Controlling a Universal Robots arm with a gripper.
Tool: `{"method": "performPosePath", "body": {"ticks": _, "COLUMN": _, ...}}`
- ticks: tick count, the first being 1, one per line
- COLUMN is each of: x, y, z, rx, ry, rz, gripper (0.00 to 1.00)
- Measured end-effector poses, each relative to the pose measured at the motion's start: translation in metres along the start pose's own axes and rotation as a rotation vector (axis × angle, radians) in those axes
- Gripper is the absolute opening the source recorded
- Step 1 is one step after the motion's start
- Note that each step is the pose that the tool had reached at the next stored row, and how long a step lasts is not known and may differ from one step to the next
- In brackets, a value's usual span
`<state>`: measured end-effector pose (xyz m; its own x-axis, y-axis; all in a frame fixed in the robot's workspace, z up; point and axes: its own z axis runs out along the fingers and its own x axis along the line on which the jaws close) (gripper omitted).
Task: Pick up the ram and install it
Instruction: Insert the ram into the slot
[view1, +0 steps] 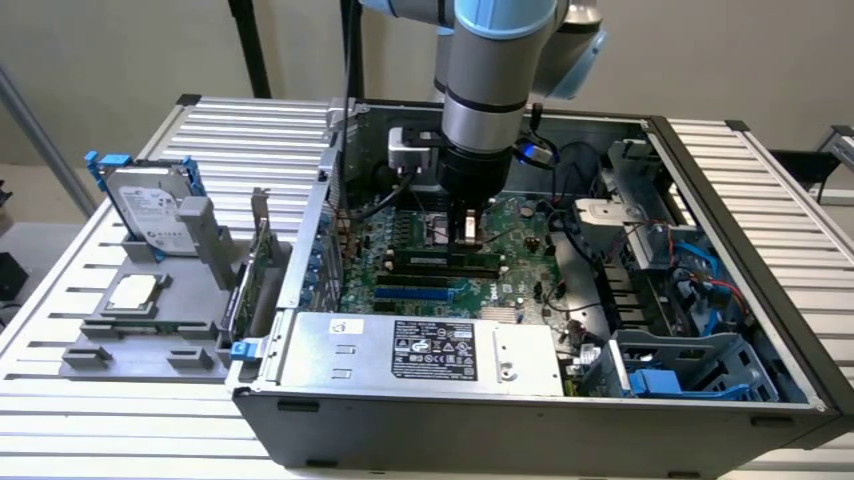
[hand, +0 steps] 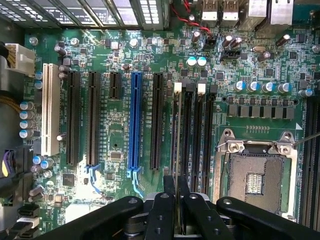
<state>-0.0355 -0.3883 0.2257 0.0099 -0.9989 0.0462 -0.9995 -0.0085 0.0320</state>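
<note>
Slatted metal workbench (view1: 80, 330), open grey PC tower case (view1: 534, 420) lying on it. At the exterior view's left, grey holder with silver hard drive (view1: 150, 212); further right, green motherboard (hand: 120, 125), blue expansion slot (hand: 134, 120), black memory slots (hand: 192, 130), empty CPU socket (hand: 255, 175). Black gripper (hand: 176, 205) hangs low over the memory slots, fingers nearly closed, pinching the ram (hand: 176, 145), a thin green stick seen edge-on, directly above one slot. Judged light, stiff, fragile: hold by its long edges.

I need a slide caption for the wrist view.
Gripper shut on the ram, edge-on above the motherboard's black memory slots.
</note>
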Motion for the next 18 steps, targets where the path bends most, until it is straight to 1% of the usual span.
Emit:
{"method": "performPosePath", "body": {"ticks": 13, "x": -0.0005, "y": -0.0001, "z": 0.0044, "rx": -0.0001, "ry": 0.0005, "rz": 0.0, "gripper": 0.14}}
{"method": "performPosePath", "body": {"ticks": 15, "x": -0.0005, "y": -0.0001, "z": 0.0045, "rx": -0.0001, "ry": 0.0006, "rz": 0.0, "gripper": 0.15}}
{"method": "performPosePath", "body": {"ticks": 16, "x": -0.0005, "y": -0.0001, "z": 0.0044, "rx": 0.0, "ry": 0.0006, "rz": 0.0, "gripper": 0.21}}
{"method": "performPosePath", "body": {"ticks": 17, "x": -0.0006, "y": -0.0001, "z": 0.004, "rx": 0.0, "ry": 0.0004, "rz": 0.0, "gripper": 0.21}}
{"method": "performPosePath", "body": {"ticks": 18, "x": -0.0005, "y": -0.0001, "z": 0.0027, "rx": 0.0001, "ry": 0.0003, "rz": 0.0, "gripper": 0.28}}
